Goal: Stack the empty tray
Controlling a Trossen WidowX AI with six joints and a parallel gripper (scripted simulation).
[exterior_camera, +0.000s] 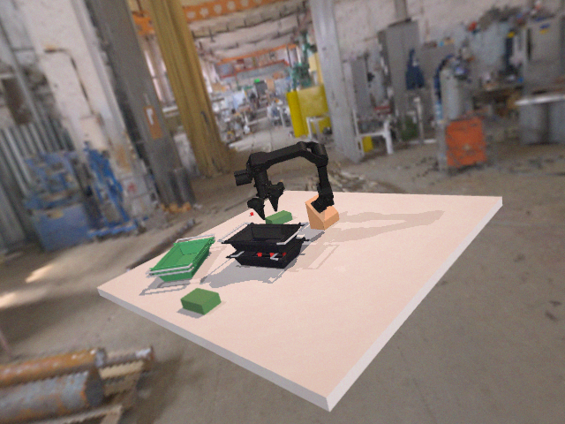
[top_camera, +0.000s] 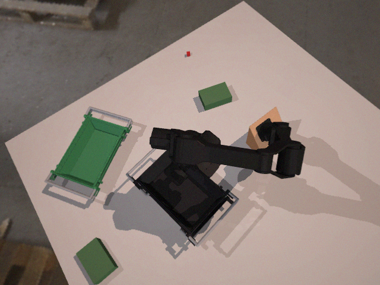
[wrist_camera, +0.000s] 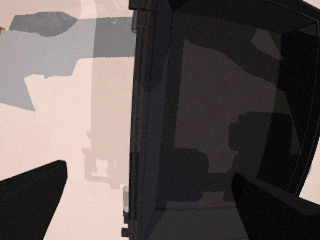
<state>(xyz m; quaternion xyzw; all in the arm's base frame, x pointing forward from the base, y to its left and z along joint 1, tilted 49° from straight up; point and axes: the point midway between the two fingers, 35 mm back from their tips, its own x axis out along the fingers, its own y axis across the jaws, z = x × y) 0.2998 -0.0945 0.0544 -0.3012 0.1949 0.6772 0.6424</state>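
Note:
An empty black tray [top_camera: 184, 196] [exterior_camera: 267, 235] [wrist_camera: 220, 94] sits level on top of a second black tray [exterior_camera: 264, 261]. Small red blocks [exterior_camera: 259, 253] show in the gap between them. The upper tray's own wire bars [top_camera: 233, 200] stick out past its ends. My gripper [top_camera: 158, 139] [exterior_camera: 267, 200] [wrist_camera: 151, 178] is open and empty. It hangs a little above the upper tray's end nearest the green tray, and its fingers touch nothing. The lower tray's bars are mostly hidden under the upper tray.
An empty green tray [top_camera: 88, 153] [exterior_camera: 182, 257] with its bars out lies to the left. Two green blocks [top_camera: 214, 95] [top_camera: 96, 260] lie on the table [top_camera: 276, 230]. An orange wedge [top_camera: 271, 116] [exterior_camera: 321, 219] stands at the arm's base, and a tiny red cube [top_camera: 188, 53] lies far back.

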